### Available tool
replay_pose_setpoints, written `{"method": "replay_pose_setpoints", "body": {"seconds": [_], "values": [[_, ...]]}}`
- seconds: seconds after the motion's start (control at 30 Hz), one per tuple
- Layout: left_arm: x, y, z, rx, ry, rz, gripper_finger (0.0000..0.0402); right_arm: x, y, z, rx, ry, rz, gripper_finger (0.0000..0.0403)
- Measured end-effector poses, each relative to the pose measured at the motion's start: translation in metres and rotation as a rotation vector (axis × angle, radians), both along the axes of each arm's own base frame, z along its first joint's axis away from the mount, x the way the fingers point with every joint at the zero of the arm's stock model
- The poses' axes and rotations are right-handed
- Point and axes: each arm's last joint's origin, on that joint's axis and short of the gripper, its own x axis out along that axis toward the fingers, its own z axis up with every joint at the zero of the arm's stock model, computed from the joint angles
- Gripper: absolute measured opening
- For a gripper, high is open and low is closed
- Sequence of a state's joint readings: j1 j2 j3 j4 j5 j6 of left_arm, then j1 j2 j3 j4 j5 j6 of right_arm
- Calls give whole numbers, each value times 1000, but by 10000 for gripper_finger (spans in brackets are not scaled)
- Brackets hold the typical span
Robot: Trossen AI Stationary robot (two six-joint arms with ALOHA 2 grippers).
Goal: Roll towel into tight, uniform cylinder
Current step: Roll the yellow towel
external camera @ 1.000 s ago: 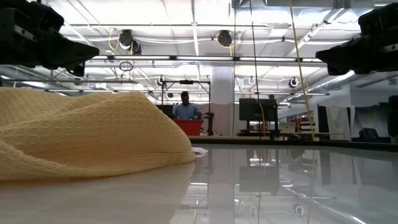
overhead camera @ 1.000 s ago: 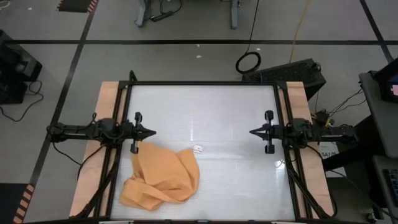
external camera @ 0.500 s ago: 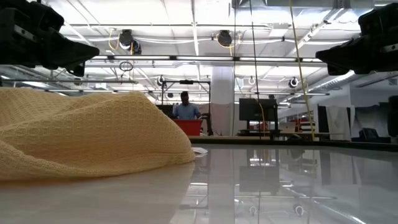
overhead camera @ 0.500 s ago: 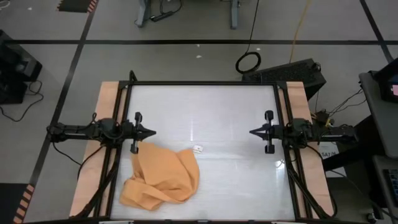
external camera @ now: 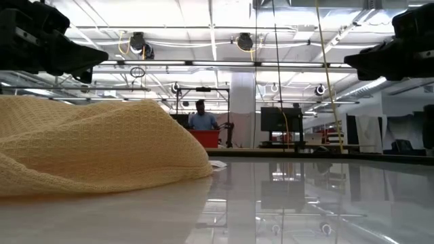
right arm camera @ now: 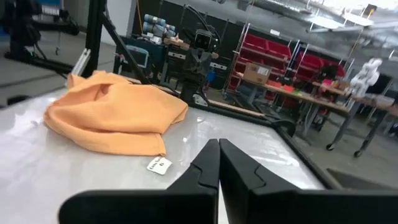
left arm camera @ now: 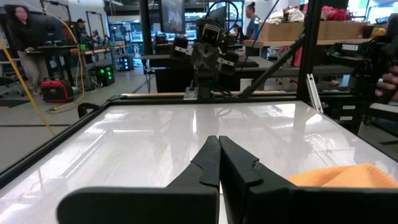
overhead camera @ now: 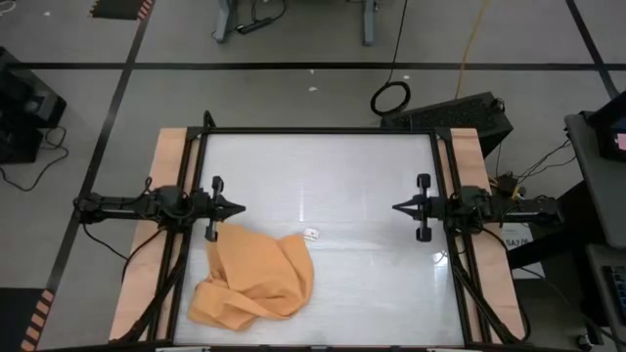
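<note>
Both tools, left tool (overhead camera: 239, 208) and right tool (overhead camera: 396, 207), are sitting closed, empty; the crumpled towel (overhead camera: 256, 277) is needing flattening before rolling.

We see a glossy white table (overhead camera: 333, 176) with a black frame and pale wooden side strips filling the middle of the high view. On it, at the lower left, lies the crumpled orange-tan towel (overhead camera: 256, 279). A small white tag (overhead camera: 312, 235) lies just beside its upper right corner.
</note>
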State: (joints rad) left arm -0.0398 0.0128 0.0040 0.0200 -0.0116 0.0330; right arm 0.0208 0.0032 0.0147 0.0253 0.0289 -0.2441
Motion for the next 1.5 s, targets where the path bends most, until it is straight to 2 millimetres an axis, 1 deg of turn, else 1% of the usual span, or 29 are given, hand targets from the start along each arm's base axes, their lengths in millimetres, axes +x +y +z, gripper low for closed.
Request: {"method": "replay_pose_setpoints", "body": {"seconds": [0.27, 0.37, 0.43, 0.5, 0.63, 0.77, 0.83, 0.97, 1.1, 1.17, 1.27, 1.4, 1.5], "values": [[0, 0, 0, 0, 0, 0, 2, 0, 0, 0, 135, -1, 6, 0], [0, 0, 0, 0, 0, 0, 2, 0, 0, 1, 226, -13, 12, 0], [0, 0, 0, 0, 0, 0, 2, -1, 0, 8, 243, -42, 18, 0], [0, 0, 0, 0, -1, 0, 2, -4, 0, 19, 303, -56, 26, 0], [0, 0, 0, 0, 0, 0, 2, -7, 0, 34, 409, 7, 24, 0], [0, 0, 0, 0, -4, 1, 2, -7, 0, 56, 420, 13, 21, 0], [0, 0, 1, 0, -9, 3, 2, -6, 0, 70, 413, 14, 21, 0], [0, 0, 1, 0, -14, 5, 2, -2, 0, 106, 395, 41, 12, 0], [0, 0, 2, 0, -16, 5, 2, 5, 0, 148, 388, 76, 4, 0], [0, 0, 2, 0, -16, 7, 2, 10, 0, 168, 388, 91, 1, 0], [0, 1, 2, -1, -18, 29, 2, 21, 1, 193, 402, 115, -4, 0], [0, 1, 2, -1, -23, 32, 2, 40, 1, 211, 410, 157, -11, 0], [0, 1, 2, -1, -24, 32, 2, 55, 1, 210, 407, 217, -21, 0]]}}
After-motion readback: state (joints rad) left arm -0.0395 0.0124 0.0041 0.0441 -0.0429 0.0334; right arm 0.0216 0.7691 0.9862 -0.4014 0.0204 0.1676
